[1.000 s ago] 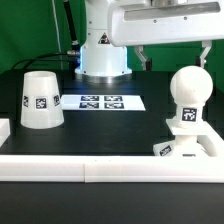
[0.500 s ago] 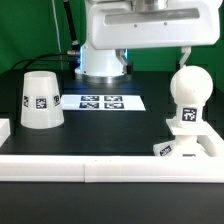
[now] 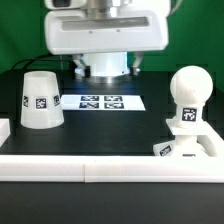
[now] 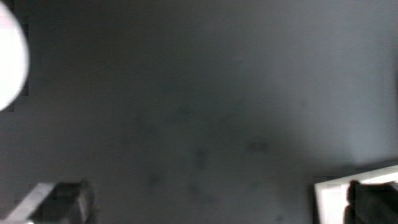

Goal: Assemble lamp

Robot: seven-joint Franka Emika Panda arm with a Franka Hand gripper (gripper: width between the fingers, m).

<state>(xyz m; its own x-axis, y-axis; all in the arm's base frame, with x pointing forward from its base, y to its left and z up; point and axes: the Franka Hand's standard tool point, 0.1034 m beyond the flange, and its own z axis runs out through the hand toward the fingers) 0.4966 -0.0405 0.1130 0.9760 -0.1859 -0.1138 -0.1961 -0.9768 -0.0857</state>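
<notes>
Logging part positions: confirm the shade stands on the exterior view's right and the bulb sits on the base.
Wrong side. In the exterior view the shade stands on the left, beside the marker board. The bulb does sit on the base, at the right.

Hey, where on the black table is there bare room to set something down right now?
The widest bare patch lies between the marker board, the front white rail, the shade and the bulb. The exterior view's right is crowded: the bulb stands on the base there.
</notes>
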